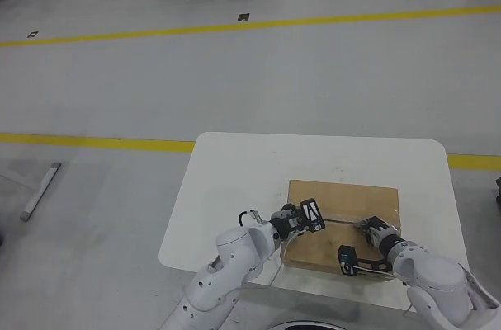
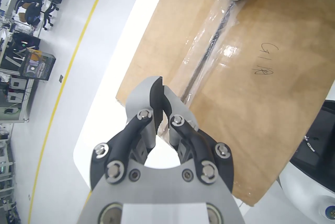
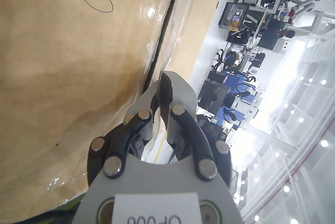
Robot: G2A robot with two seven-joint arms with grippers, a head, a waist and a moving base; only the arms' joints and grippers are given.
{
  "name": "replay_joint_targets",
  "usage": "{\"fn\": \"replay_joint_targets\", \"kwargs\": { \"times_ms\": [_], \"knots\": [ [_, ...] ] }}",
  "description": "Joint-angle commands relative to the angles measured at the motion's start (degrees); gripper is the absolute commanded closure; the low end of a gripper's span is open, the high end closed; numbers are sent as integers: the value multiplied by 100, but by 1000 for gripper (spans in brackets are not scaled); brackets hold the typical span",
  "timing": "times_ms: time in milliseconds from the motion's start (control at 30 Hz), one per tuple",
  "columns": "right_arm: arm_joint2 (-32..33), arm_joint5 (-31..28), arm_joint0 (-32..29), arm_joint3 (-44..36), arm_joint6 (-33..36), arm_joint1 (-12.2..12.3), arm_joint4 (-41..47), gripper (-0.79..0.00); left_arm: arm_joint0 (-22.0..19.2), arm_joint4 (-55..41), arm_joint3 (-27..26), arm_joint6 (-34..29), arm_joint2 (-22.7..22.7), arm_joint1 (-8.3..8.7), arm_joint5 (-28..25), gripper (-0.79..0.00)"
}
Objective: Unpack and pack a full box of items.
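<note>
Table (image 1: 258, 165): white, rounded corners; the box is borne on the part nearest the robot, toward its right.
Box (image 1: 349, 202): brown cardboard, set flat on the table; the top flaps are folded down and closed.
Seam (image 2: 209, 44): a dark line where the two top flaps meet, run along the length of the box about midway; a narrow gap is seen along it.
Tape (image 2: 201, 34): a clear strip laid over the seam, glossy and wrinkled.
Left gripper (image 2: 160, 82): the fingers are brought together with the tips met; nothing is seen held. It is placed over the left end of the box, just beside the end of the seam.
Right gripper (image 3: 161, 80): the fingers are closed with the tips met, set at the opposite end of the seam. Whether tape is pinched cannot be told.
Handwriting (image 2: 264, 60): pen marks on the flap nearer the robot, between the two grippers.
</note>
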Motion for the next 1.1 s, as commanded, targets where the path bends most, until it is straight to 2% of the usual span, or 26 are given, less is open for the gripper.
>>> {"fn": "replay_joint_targets", "kwargs": {
  "times_ms": [0, 933, 1000, 1033, 1067],
  "knots": [
    [-7, -7, -1, 9, -7, 1, -7, 0, -12, 5, 74, 20, 13, -5, -8, 0],
    [53, 21, -31, 30, -7, 13, 16, 0, -307, 1, 673, -106, 214, -141, 16, 0],
    [98, 46, -61, -3, 3, 15, 36, -58, -313, -5, 677, -114, 208, -145, 11, 0],
    [119, 49, -77, -19, 3, 17, 43, -114, -316, -6, 678, -115, 206, -146, 7, 0],
    [140, 52, -91, -40, 9, 20, 36, -126, -318, -5, 682, -117, 201, -148, 8, 0]
  ]
}}
